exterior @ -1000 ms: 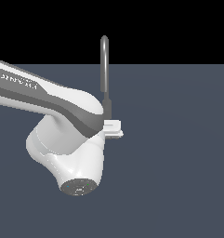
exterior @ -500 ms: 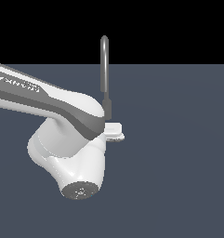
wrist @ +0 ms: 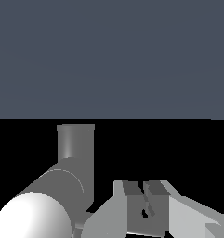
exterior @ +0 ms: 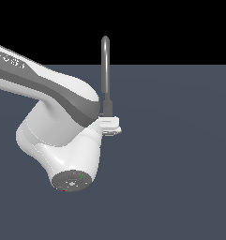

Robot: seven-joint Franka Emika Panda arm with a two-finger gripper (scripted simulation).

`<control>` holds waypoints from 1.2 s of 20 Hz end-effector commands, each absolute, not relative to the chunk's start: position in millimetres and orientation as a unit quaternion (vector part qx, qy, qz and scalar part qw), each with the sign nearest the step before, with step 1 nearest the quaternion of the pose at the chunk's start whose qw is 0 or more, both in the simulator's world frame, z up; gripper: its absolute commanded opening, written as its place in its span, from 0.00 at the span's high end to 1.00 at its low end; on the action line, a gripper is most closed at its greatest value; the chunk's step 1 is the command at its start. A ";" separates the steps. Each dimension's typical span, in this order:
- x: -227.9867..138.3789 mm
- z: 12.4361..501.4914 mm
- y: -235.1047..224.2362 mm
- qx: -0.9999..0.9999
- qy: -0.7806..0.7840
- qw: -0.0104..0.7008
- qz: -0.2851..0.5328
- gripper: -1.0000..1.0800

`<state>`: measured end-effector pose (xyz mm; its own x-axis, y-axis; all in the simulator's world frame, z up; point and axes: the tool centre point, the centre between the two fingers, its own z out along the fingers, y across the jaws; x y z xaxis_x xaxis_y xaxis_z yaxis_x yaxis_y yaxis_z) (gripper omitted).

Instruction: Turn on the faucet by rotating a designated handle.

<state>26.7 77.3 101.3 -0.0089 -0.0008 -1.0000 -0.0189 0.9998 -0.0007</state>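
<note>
- since the earlier exterior pictures the white arm [exterior: 58, 136] has turned a little: its round end cap [exterior: 71, 180] has slid toward the exterior view's left and sits higher, and the dark lettering on the upper link has drawn back to the edge
- the flat surface [exterior: 180, 154] is plain slate blue – behind it only black
- lettering [exterior: 6, 58] on the link is cut off and unreadable
- the faucet [exterior: 105, 70] stands upright just past the arm, unmoved, its arched spout reaching into the black
- the gripper [wrist: 144, 204] sits just beside the faucet base in the wrist view – fingers [wrist: 130, 188] nearly together, a thin gap, holding nothing
- the handle – i cannot tell it apart from the base
</note>
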 end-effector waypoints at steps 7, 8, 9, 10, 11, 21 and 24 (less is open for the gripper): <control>26.9 124.7 68.0 -0.006 0.709 0.705 0.006 1.00; 26.9 128.7 66.4 -0.006 0.709 0.705 0.006 1.00; 26.9 132.8 64.8 -0.006 0.708 0.706 0.006 1.00; 27.0 136.8 63.3 -0.006 0.708 0.706 0.006 1.00; 27.0 140.8 61.8 -0.006 0.708 0.706 0.006 1.00; 26.3 144.4 46.3 -0.009 0.715 0.699 0.009 1.00; 27.0 154.0 32.4 -0.008 0.712 0.702 0.007 1.00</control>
